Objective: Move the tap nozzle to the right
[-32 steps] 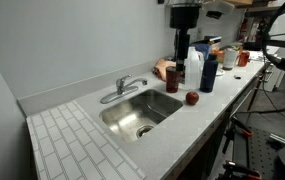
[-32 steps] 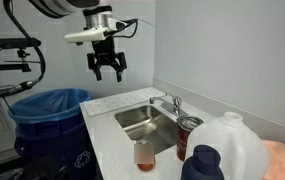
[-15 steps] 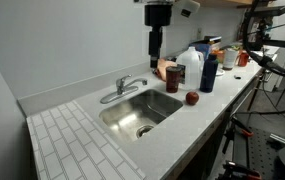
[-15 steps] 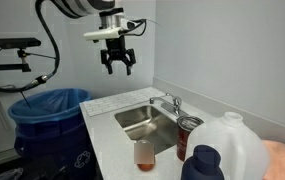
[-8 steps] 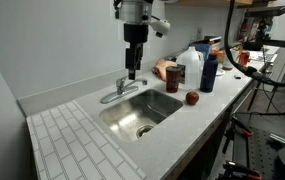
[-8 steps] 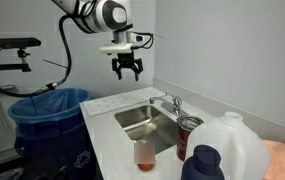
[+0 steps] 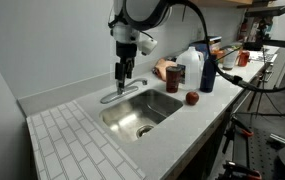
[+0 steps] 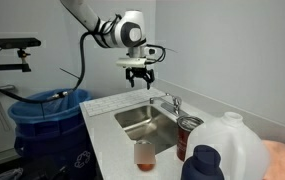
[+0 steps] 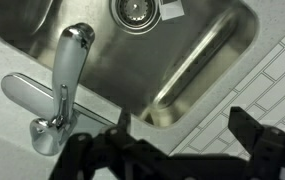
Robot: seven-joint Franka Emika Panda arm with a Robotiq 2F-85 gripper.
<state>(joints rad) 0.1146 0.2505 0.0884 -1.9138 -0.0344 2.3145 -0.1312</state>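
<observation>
Your pincer (image 7: 125, 72) hung in the air with its two fingers spread apart and nothing between them. It was above and to the side of the tap nozzle (image 7: 116, 95), toward the white tiles, and was not touching it. In the wrist view the pincer (image 9: 179, 128) sat low in the picture, a little to the side of the tap's base.

The nozzle reached out from that small base at the back edge of the sink (image 9: 207, 60) and pointed over the bowl. A flat lever (image 9: 24, 90) stuck out from the same base. The sink sat in a white counter (image 7: 207, 115).

The nozzle looked hard, shiny and slippery. I think it would not bend and would only swing around its base. The best place to hold or push it seemed to be out along the tube. The lever was a bad place, because it could turn the water on.
</observation>
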